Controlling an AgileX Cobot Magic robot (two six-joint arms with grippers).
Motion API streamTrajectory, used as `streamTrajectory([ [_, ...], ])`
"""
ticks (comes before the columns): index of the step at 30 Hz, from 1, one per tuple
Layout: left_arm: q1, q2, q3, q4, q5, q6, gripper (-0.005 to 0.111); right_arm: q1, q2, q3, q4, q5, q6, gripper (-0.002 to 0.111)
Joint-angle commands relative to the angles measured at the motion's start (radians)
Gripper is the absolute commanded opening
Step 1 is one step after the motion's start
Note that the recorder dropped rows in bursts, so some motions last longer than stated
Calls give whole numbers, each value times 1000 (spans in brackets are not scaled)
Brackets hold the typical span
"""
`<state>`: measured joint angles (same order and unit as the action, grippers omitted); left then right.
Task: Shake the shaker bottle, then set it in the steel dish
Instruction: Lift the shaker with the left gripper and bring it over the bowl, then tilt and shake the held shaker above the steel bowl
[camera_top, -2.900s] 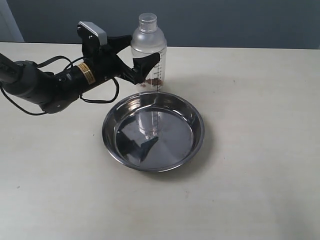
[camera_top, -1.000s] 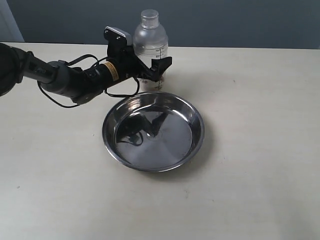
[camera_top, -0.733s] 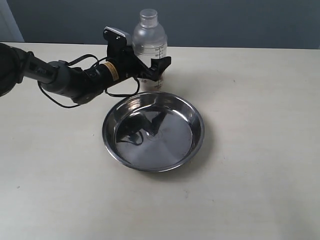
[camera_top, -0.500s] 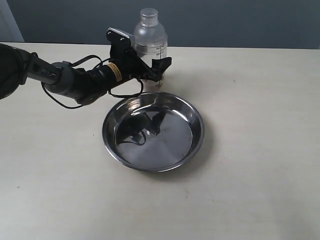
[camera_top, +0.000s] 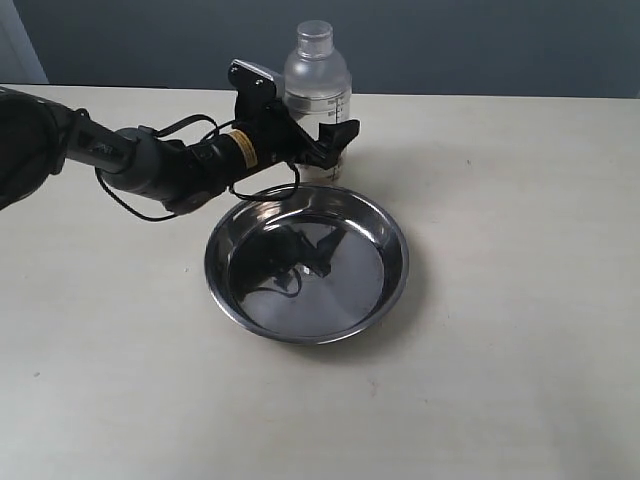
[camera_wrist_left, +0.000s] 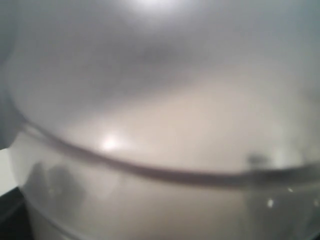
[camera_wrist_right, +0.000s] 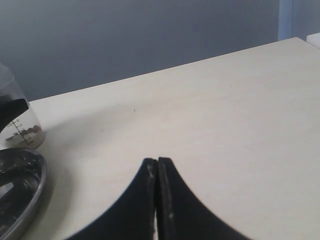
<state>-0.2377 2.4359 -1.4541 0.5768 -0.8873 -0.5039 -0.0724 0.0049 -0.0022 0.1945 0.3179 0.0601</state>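
My left jaws clamp the shaker bottle (camera_top: 318, 100), upright at upper centre, just behind the empty steel dish (camera_top: 395, 290) on the desk (camera_top: 520, 300); right jaws pressed together, idle. Placing remains; shaking I cannot judge

The black, rounded left arm (camera_top: 150, 168) bore a yellow label (camera_top: 243, 147), looping cables (camera_top: 186, 122), and a grey box (camera_top: 255, 75) at the label's twelve o'clock. The right gripper (camera_wrist_right: 157, 161) was black.
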Motion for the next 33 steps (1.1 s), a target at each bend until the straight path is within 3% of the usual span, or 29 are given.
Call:
streamTrajectory([
  [1, -4, 1, -5, 16, 23, -45, 9, 4, -5, 2, -2, -11, -3, -1],
  [5, -4, 1, -5, 41, 29, -63, 1, 4, -5, 2, -2, -11, -3, -1],
  [16, -4, 1, -5, 95, 86, -166, 1, 4, -5, 2, -2, -11, -3, -1],
  [24, -4, -10, -5, 158, 209, -182, 1, 4, -5, 2, -2, -11, -3, -1],
  [30, -2, -90, -5, 162, 268, -203, 0, 4, -5, 2, -2, -11, -3, -1],
  [33, 0, -199, 0, 280, 342, -243, 0, 4, -5, 2, -2, -11, -3, -1],
])
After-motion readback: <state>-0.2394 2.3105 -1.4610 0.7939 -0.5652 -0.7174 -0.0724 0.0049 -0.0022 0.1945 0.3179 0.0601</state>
